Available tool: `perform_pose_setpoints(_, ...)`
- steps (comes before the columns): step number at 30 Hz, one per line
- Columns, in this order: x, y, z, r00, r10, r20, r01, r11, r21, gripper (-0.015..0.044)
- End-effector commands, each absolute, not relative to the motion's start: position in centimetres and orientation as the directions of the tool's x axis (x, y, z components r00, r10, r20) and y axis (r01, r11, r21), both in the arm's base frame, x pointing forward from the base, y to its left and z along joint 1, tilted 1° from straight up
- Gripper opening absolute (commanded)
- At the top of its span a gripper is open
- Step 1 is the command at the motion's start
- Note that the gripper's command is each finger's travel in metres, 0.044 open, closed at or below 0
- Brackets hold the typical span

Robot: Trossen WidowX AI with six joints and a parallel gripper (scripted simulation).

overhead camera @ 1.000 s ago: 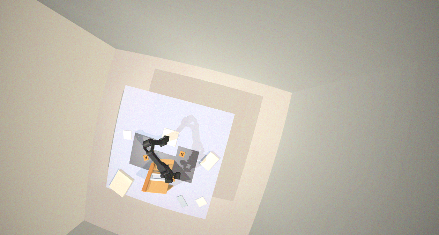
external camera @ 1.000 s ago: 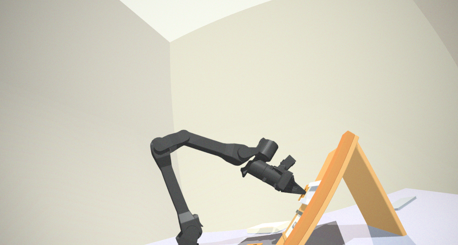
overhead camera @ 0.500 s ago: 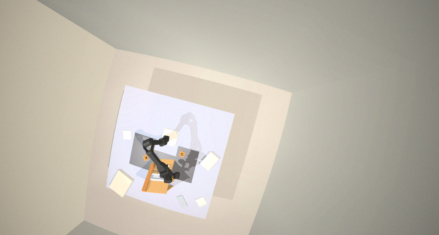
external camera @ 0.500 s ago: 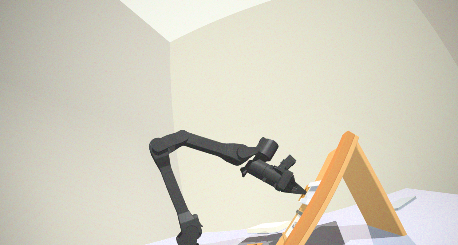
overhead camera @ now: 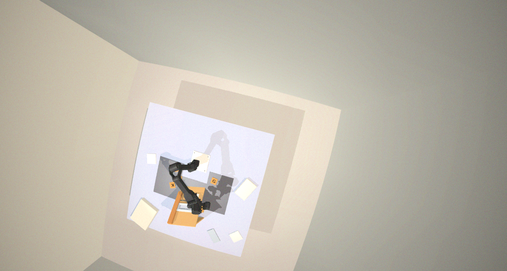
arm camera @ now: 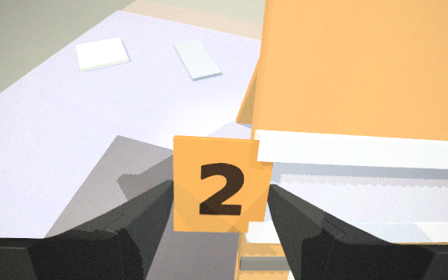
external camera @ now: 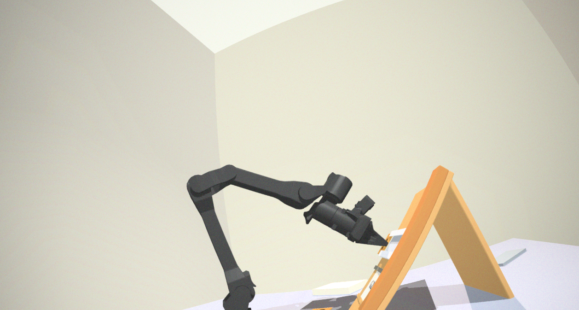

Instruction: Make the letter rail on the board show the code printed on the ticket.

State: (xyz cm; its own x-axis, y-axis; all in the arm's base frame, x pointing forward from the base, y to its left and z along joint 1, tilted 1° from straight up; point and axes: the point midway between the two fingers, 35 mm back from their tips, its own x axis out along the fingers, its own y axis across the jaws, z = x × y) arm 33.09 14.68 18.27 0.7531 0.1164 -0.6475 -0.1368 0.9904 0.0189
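Note:
My gripper is shut on the orange 2 tile, with a finger at each side. In the wrist view the 2 reads upright. The tile's right edge is inside the left end of the white rail, its right corners under the lips; most of it is outside. No other tile shows in the visible rail. The rail is on the sloping orange board. The G tile and K tile lie on the counter. The ticket is unreadable here.
Below the rail is a grey clip. A cream block and another cream block flank the board. A grey-green slab and a pale square slab lie near the counter's edge.

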Motion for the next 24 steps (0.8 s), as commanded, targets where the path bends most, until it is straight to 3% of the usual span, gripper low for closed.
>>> perform_pose_setpoints(1,33.1,14.5,18.3,0.754,0.12,-0.646,-0.141,0.99,0.02,0.0)
perform_pose_setpoints(24,33.3,13.4,18.3,0.754,0.119,-0.646,-0.141,0.99,0.019,0.0)
